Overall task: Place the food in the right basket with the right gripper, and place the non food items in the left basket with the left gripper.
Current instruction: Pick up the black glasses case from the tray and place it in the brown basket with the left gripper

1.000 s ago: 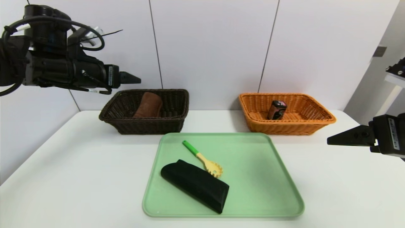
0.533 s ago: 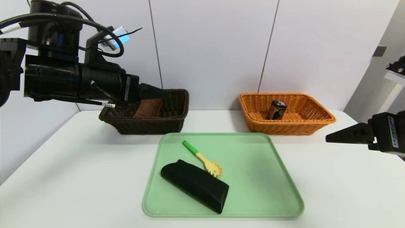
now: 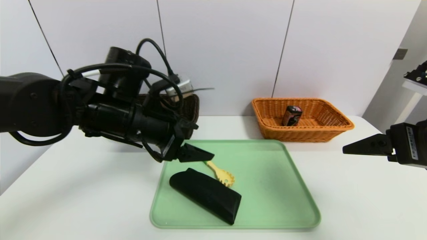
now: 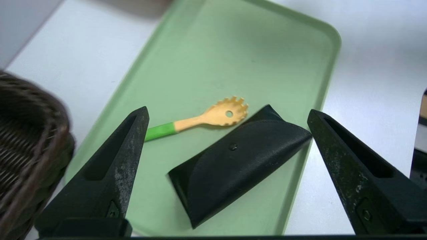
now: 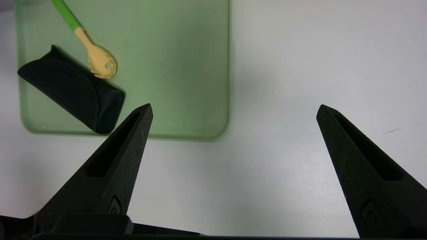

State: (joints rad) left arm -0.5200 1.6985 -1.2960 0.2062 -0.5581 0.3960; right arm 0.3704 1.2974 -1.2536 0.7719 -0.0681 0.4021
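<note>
- The left gripper (image 4: 228, 125) hovers above the far left part of the green tray (image 3: 267, 186), its jaws spread wide, with nothing between them and nothing touched.
- Seen from its wrist, the black pouch (image 4: 247, 163) and the pasta spoon (image 4: 220, 115) lie below the gap between the fingertips.
- The pouch lies slantwise on the near left part of the tray.
- The spoon is on the tray just beyond the pouch, its toothed head close against the pouch's edge; in the head view the left gripper hides most of its green handle.
- The right gripper (image 5: 235, 108) hangs over the table (image 3: 353, 200) to the right of the tray, its jaws also wide apart, holding nothing.
- The small dark box (image 3: 292, 116) sits inside the orange basket (image 3: 303, 135).
- The dark brown basket (image 3: 191, 110) stands behind the left arm, mostly hidden, so its contents cannot be told.
</note>
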